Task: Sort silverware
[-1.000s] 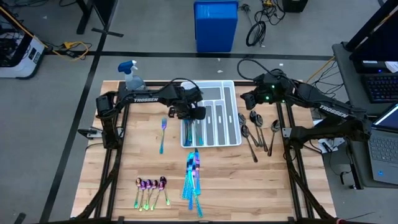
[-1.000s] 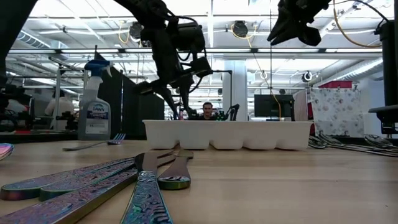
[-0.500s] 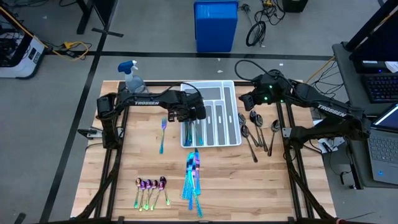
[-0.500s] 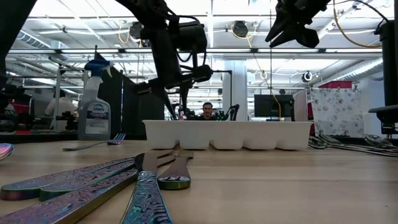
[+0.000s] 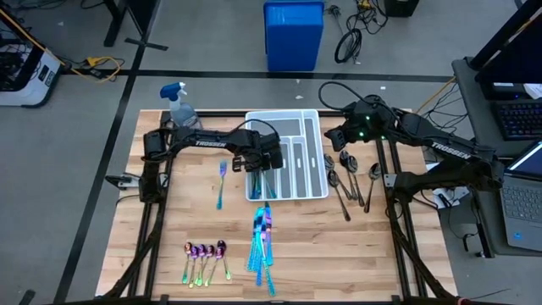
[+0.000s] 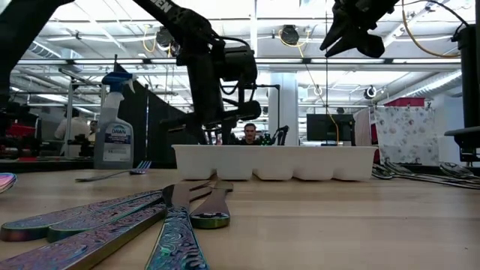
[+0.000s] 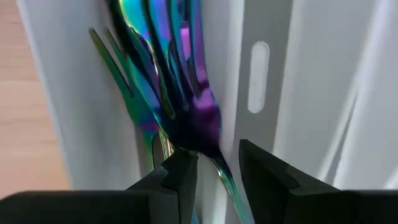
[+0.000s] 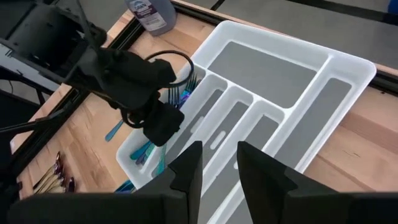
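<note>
While the left gripper (image 7: pixel 214 165) jaws straddle a fork (image 7: pixel 186 118) handle in the tray (image 5: pixel 315 127), the right gripper (image 8: pixel 217 163) jaws hang apart, empty.

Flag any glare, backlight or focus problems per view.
Low view: bright ceiling lights leave the arms silhouetted, near knives soft. Left wrist view: forks close, slightly blurred, with iridescent sheen. High view: even light, white tray legible. Right wrist view: sharp.

On the tabletop (image 5: pixel 356 254) the tray (image 5: pixel 309 119) sits centre-back, forks (image 7: pixel 161 93) in its leftmost compartment, one fork (image 5: pixel 221 182) to its left, knives (image 5: pixel 262 241) in front, spoons (image 5: pixel 347 182) to its right.
</note>
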Robot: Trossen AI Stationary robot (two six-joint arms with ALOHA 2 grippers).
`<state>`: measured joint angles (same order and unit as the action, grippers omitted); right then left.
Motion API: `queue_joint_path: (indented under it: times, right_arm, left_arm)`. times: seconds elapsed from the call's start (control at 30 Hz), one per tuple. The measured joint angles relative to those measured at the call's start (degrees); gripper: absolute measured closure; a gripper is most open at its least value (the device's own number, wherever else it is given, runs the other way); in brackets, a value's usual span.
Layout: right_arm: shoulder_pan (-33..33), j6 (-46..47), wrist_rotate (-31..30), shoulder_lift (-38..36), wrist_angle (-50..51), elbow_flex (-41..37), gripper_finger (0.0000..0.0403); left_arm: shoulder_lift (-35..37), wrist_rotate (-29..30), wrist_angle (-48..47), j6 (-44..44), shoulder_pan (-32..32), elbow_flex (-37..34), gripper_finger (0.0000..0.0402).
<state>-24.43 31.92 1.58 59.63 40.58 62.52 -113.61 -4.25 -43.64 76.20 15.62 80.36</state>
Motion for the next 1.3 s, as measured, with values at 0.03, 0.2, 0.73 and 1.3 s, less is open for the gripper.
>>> queue_joint_path:
  times: [0.03,0.2,0.73,1.3]
  right_arm:
    - [-0.02,-0.02,-0.02,-0.02,-0.02,0.0,0.0318]
    - [0.0,-0.02,-0.06,0.01,0.1,0.0,0.0318]
    - [0.0,-0.02,-0.08,0.01,0.04,0.0,0.0318]
    - [-0.02,-0.04,-0.11,-0.02,-0.36,0.0,0.0318]
  left_arm:
    - [-0.01,0.0,0.17,0.04,0.0,0.0,0.03]
    - [-0.01,0.26,0.82,1.4,0.11,0.36,0.0314]
    - [0.01,0.42,-0.07,-0.04,-0.15,3.45,0.0386]
    - [3.72,4.18,-4.69,-3.45,-0.04,3.45,0.0401]
